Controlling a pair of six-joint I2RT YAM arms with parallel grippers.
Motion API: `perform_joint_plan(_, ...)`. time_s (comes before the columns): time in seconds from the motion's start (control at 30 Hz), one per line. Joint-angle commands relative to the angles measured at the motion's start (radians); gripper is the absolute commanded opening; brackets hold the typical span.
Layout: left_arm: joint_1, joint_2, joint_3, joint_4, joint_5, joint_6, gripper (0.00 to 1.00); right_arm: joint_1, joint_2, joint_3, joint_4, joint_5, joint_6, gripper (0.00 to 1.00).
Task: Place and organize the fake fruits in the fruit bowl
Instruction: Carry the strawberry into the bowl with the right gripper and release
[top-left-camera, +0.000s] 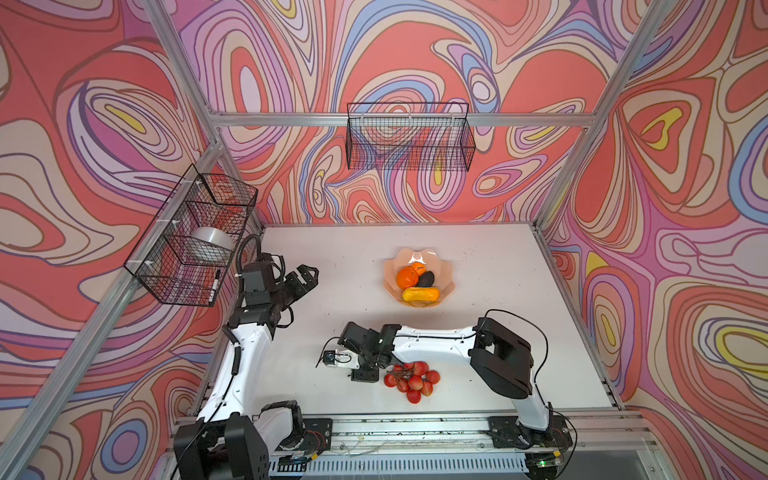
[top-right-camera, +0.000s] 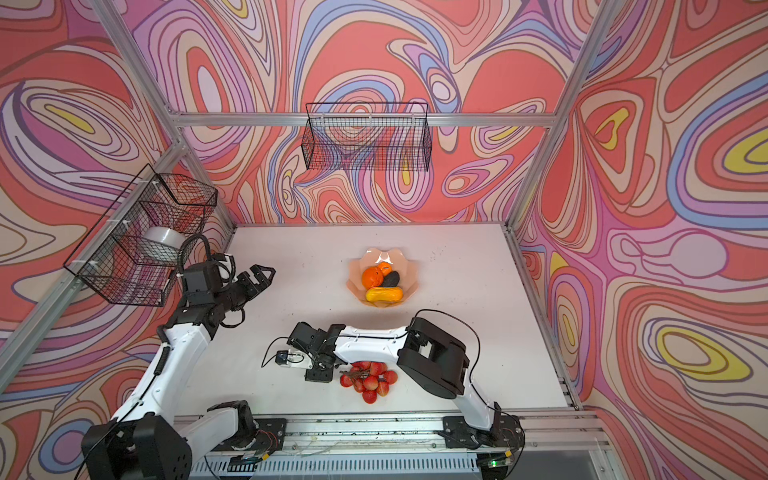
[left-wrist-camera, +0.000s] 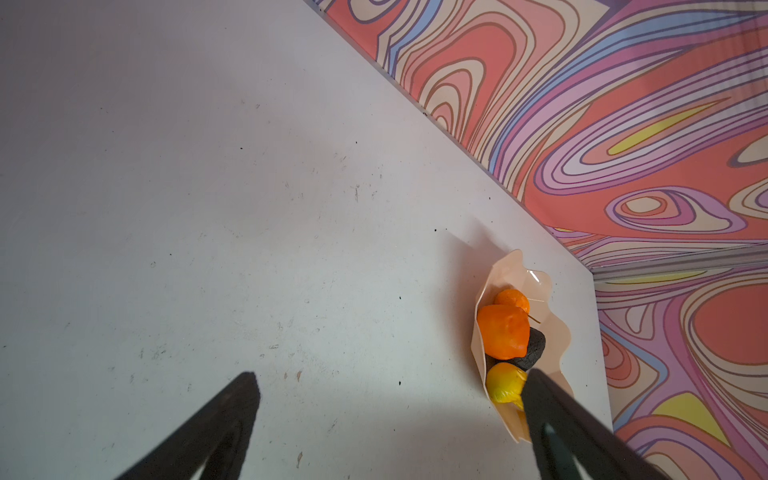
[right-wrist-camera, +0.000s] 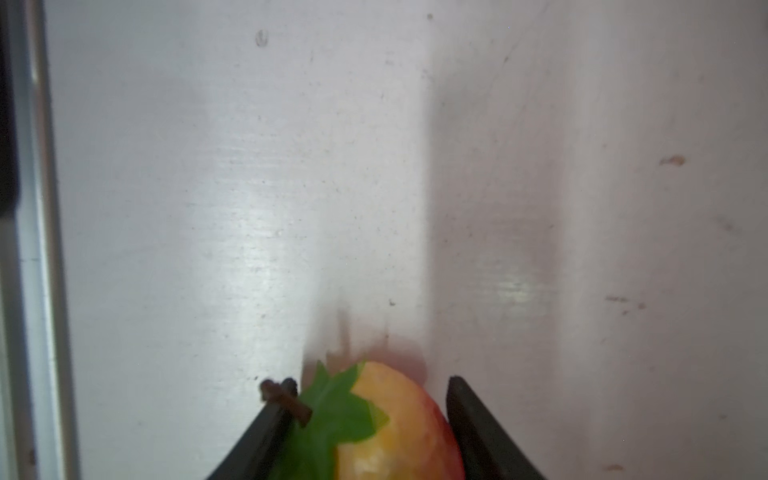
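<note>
The pale peach fruit bowl (top-left-camera: 390, 272) (top-right-camera: 355, 272) (left-wrist-camera: 555, 324) sits mid-table and holds a large orange (top-left-camera: 406, 277) (left-wrist-camera: 503, 332), a small orange (top-left-camera: 418, 268), a dark avocado (top-left-camera: 426, 279) and a yellow oblong fruit (top-left-camera: 420, 294) (left-wrist-camera: 505, 382). A red grape bunch (top-left-camera: 411, 380) (top-right-camera: 370, 380) lies on the table near the front. Just left of it my right gripper (top-left-camera: 364, 375) (top-right-camera: 318, 375) (right-wrist-camera: 370, 382) points down, closing on a red-yellow strawberry (right-wrist-camera: 399, 428) with green leaves. My left gripper (top-left-camera: 308, 275) (top-right-camera: 262, 276) (left-wrist-camera: 392, 376) hovers open and empty at the left.
Two black wire baskets hang on the walls, one at the back (top-left-camera: 409, 137) and one at the left (top-left-camera: 191, 237) holding a white-silver round object (top-left-camera: 212, 243). The white table (top-left-camera: 471, 311) ends in a metal rail (top-left-camera: 415, 428) at the front.
</note>
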Motion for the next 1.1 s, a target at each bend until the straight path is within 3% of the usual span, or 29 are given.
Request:
perform_joint_plan(0.0,0.007,-0.018,-0.003,0.007,0.002,0.003,0.99,-0.006,0.028,0.033,0.008,0.043,0.04,0.41)
perform_joint_plan(0.27,0.013,-0.02,-0.006,0.012,0.016,0.001,0.98,-0.104,-0.138,-0.002,0.122,0.041,0.255,0.25)
perform_joint_plan(0.53,0.013,-0.032,-0.021,0.037,0.046,-0.001,0.97,-0.386,-0.396,-0.113,0.222,0.022,0.607,0.25)
perform_joint_plan(0.67,0.013,-0.029,-0.034,0.076,0.084,-0.015,0.96,-0.508,-0.413,-0.128,0.143,0.122,0.659,0.25)
perform_joint_plan(1.07,0.012,-0.051,-0.061,0.116,0.177,-0.009,0.92,-0.739,-0.263,-0.094,0.129,0.117,0.701,0.26)
